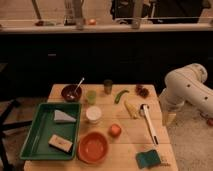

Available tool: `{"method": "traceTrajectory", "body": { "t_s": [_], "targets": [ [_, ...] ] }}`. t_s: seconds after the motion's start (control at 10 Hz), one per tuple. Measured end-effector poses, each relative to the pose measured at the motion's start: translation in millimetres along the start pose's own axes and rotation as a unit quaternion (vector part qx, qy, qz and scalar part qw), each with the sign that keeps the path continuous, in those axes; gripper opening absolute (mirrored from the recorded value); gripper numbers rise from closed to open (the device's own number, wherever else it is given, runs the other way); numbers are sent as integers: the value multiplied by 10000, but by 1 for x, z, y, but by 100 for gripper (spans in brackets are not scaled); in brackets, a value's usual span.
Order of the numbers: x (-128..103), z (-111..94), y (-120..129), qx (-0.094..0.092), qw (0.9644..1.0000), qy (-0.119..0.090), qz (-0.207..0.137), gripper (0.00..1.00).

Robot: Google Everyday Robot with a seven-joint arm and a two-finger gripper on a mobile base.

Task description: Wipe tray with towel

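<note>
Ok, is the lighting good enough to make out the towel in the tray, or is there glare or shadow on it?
Camera view: warm, dim light on the table, dark behind; no glare on the tray; the towel stands out pale against green; the gripper hangs beside the table's right edge, lit.

Bent white arm [187, 87] hangs its tool [169, 118] downward at right, fingers apart.

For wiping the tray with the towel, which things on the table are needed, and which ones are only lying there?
Needed: green tray; grey-white towel lying in it; gripper, beside the table at its right edge, holding nothing.

Only lying there: tan block in the tray; orange bowl; teal sponge; white cup; dark bowl; green cup.
</note>
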Motion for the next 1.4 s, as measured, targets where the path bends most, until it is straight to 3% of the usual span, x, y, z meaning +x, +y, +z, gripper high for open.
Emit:
{"method": "traceTrajectory", "body": {
  "t_s": [1.4],
  "targets": [
    [-3,0,-1,3,10000,0,-21,80]
  ]
}}
